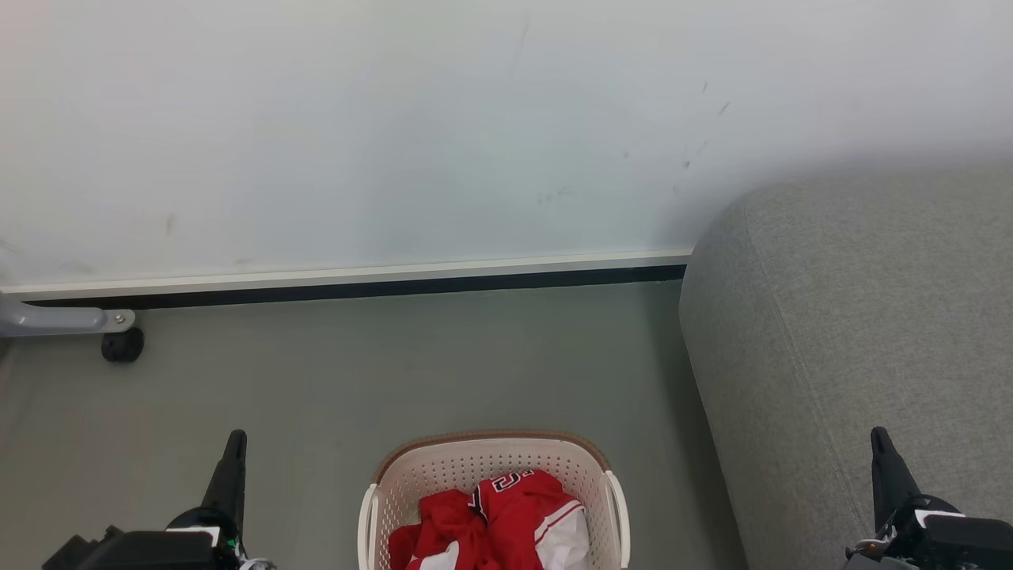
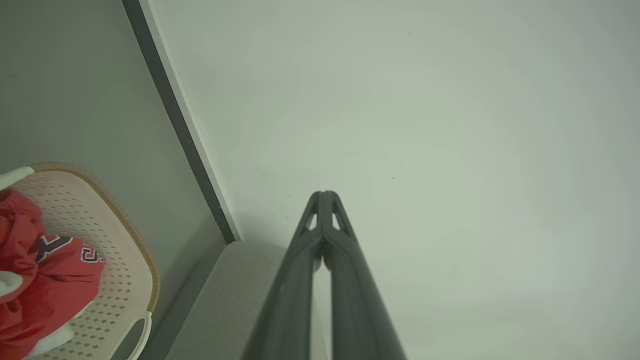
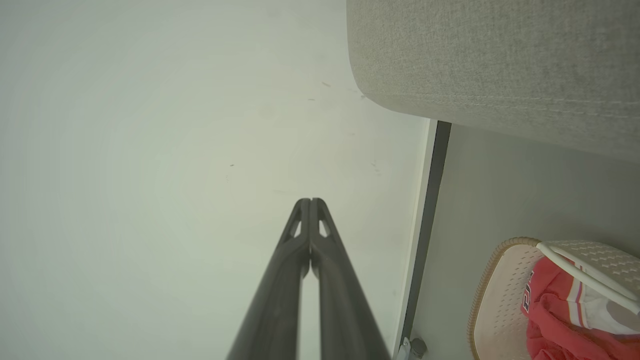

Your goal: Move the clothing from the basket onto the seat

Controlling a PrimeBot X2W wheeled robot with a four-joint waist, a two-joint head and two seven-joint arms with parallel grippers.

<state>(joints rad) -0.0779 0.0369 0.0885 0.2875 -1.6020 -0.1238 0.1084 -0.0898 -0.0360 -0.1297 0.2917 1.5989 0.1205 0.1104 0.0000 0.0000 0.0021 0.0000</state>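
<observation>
- Left gripper (image 1: 236, 440) rises at the near left of the head view, its two dark fingers clenched together, tip to tip, in open air above the floor (image 1: 356, 372).
- Right gripper (image 1: 878, 437) rises at the near right, and its fingers are clenched on each other in the same way; in the head view it shows against the grey fabric of the seat (image 1: 855, 332).
- Each wrist view confirms this: both pairs of long fingers meet along their tips and point toward the pale wall (image 1: 396, 119).
- Between the two grippers, near and in the middle, the basket (image 1: 491, 438) stands on the floor, cream-white with perforated sides and a brown woven-look rim.
- The clothing (image 1: 514, 518) lies crumpled inside the basket: red fabric with white panels and stripes, and black-and-white lettering showing on the topmost fold.
- The seat fills the right side of the scene, and its rounded edge and stitched seam run from near to far.
- The basket stands just left of the seat, with a strip of bare floor between them.
- A white baseboard (image 1: 356, 275) with a dark line under it runs along the foot of the far wall.
- At the far left, a grey metal leg (image 1: 55, 321) ends in a black caster (image 1: 123, 346) on the floor.
</observation>
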